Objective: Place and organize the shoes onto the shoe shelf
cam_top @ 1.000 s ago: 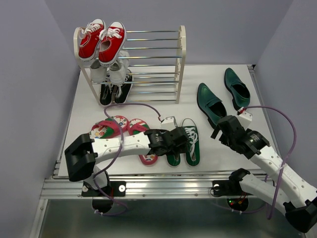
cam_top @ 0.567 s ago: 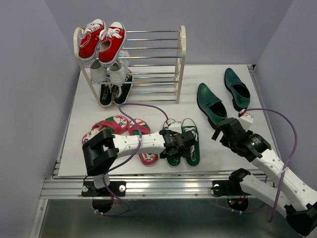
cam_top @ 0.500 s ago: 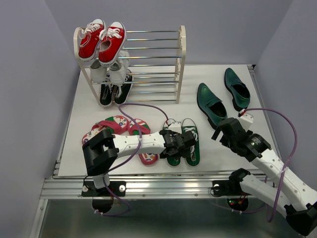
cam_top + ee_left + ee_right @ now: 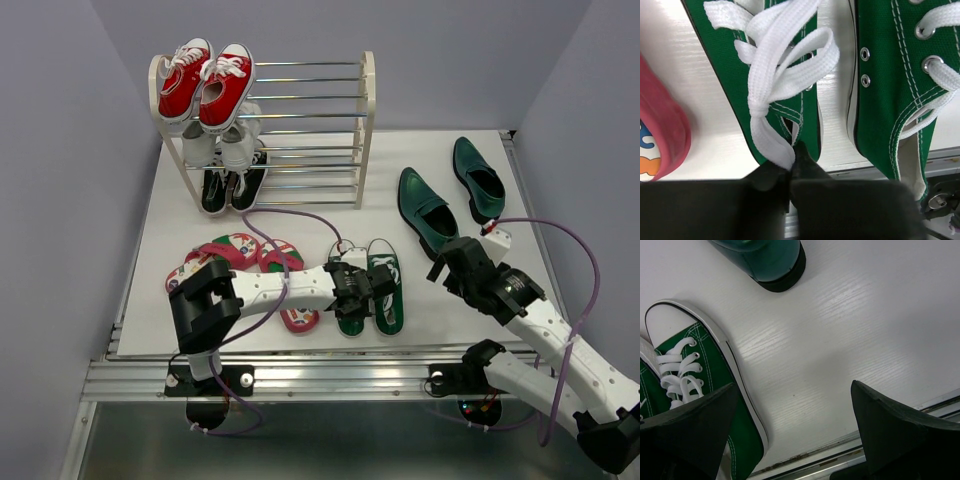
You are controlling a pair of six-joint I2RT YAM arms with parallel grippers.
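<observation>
The green sneakers [image 4: 386, 285] lie side by side near the front edge. My left gripper [image 4: 360, 292] sits low over the middle of the left one [image 4: 722, 47] and is shut on it, the white tongue pinched between the jaws [image 4: 790, 167]. The right sneaker [image 4: 890, 100] lies free beside it. The pink flip-flops [image 4: 238, 252] lie to the left, partly under the left arm. Two dark green loafers [image 4: 425, 212] rest at the right. My right gripper [image 4: 447, 262] hovers open over bare table [image 4: 795, 425], between the sneaker and a loafer's heel. The shoe shelf [image 4: 366, 100] stands at the back.
Red sneakers [image 4: 205, 80] fill the left of the shelf's top tier, white sneakers [image 4: 222, 145] the middle tier and black ones [image 4: 230, 185] the bottom. The right half of each tier is bare rods. The table's metal front edge [image 4: 850, 457] runs just below the right gripper.
The left arm came down a little. Its jaws, open a moment ago, have shut on the left green sneaker. The right arm barely moved.
</observation>
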